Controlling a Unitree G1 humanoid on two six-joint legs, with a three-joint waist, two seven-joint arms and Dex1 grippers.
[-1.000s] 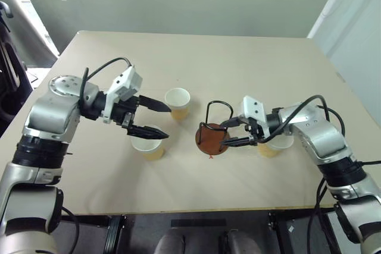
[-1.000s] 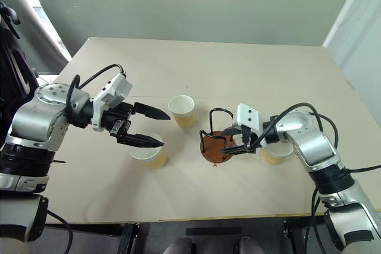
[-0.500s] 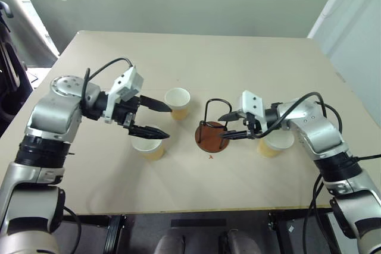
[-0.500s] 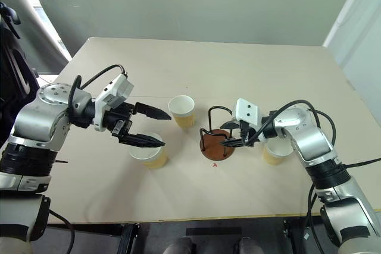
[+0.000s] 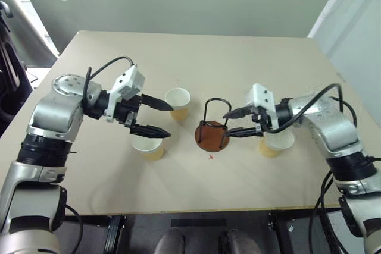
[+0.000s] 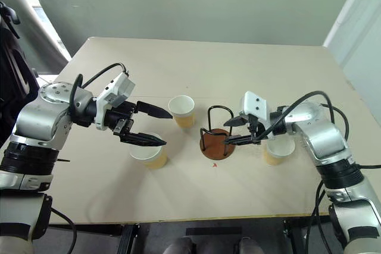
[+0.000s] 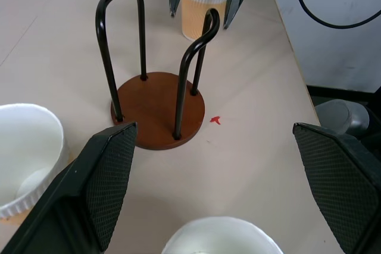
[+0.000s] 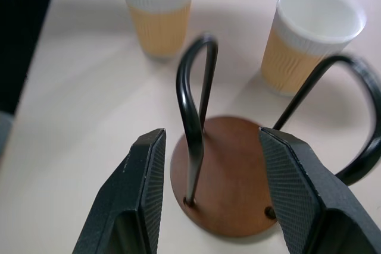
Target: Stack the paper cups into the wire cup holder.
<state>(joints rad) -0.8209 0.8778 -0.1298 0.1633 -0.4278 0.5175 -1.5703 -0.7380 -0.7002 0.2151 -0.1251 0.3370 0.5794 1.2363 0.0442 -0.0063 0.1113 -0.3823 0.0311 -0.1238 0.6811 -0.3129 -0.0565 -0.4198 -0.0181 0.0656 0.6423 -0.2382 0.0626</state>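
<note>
The table [image 5: 250, 63] is carrying everything, and none of the stacking is done yet. The wire cup holder [image 5: 212, 136] is standing empty near the middle. All three paper cups are sitting apart on the table: one [image 5: 177, 103] just behind the holder's left side, one [image 5: 148, 147] nearer the front, one [image 5: 273, 143] to the holder's right. The left claw [image 5: 157, 118] is hovering wide open above the front cup, holding nothing. The right claw [image 5: 235, 123] is hanging part open beside the holder's wire loops, gripping nothing.

three paper cups [image 6: 181, 110], wire cup holder [image 6: 216, 139], table [image 6: 238, 75]
</note>
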